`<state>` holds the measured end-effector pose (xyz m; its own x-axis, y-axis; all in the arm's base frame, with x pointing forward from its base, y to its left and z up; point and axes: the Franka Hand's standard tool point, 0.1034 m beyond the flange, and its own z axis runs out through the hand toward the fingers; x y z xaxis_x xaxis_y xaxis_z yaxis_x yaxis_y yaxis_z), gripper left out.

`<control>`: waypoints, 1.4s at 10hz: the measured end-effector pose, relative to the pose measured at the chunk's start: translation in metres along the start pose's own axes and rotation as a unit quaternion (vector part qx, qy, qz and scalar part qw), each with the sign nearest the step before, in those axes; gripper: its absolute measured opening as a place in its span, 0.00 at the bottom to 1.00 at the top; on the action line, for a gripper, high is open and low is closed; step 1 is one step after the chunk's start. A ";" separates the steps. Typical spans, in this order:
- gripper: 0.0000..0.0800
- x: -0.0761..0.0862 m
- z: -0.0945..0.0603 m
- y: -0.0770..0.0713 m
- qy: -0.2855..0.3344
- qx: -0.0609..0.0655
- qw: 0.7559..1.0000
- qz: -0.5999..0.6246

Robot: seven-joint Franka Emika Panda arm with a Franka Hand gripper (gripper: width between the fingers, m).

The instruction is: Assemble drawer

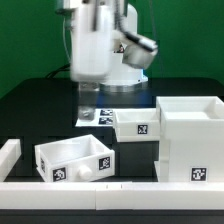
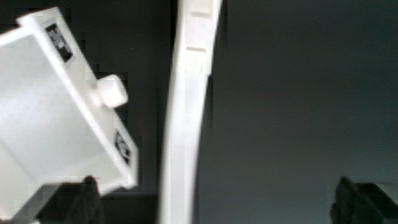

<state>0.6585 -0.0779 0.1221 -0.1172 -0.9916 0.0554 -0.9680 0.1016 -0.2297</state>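
**Drawer [image 1: 188, 128] in pieces: one tray loose up front, gripper spread and empty**

Closest to my exterior camera runs the low front rail [image 1: 110, 188]. Just behind it sits the loose tray [image 1: 72, 160], open side up, with its round knob [image 1: 97, 172] facing that rail. The wrist camera confirms this: the tray and knob lie just beside the rail, near it but apart.

In that same wrist picture I see the gripper [image 2: 222, 205] with its dark fingers [image 2: 71, 202] set wide apart. The white rail and black table [image 2: 294, 110] show between them, so it is spread and holding nothing.

Further back, the second tray [image 1: 135, 123] rests against the side of the housing [image 1: 190, 152] that faces the exterior view's left. I cannot tell whether it is partly inside or only touching. Behind those lies the marker board [image 1: 93, 115], and above it the arm [image 1: 95, 45], which is blurred in the exterior view.

My reading is that the step in hand is fetching the loose tray, with neither tray clearly seated. The next move calls for bringing the fingers down over one tray wall, clear of the knob and the rail. They should close squarely so the tray does not twist, then carry it to the housing opening, lined up with it.
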 end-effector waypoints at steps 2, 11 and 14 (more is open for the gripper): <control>0.81 -0.002 0.004 -0.001 0.002 0.014 0.998 0.065; 0.81 0.041 0.043 0.015 -0.006 0.042 0.902 0.430; 0.81 0.043 0.043 0.015 -0.004 0.049 0.910 0.412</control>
<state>0.6489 -0.1225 0.0791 -0.7923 -0.5823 -0.1825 -0.5274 0.8038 -0.2752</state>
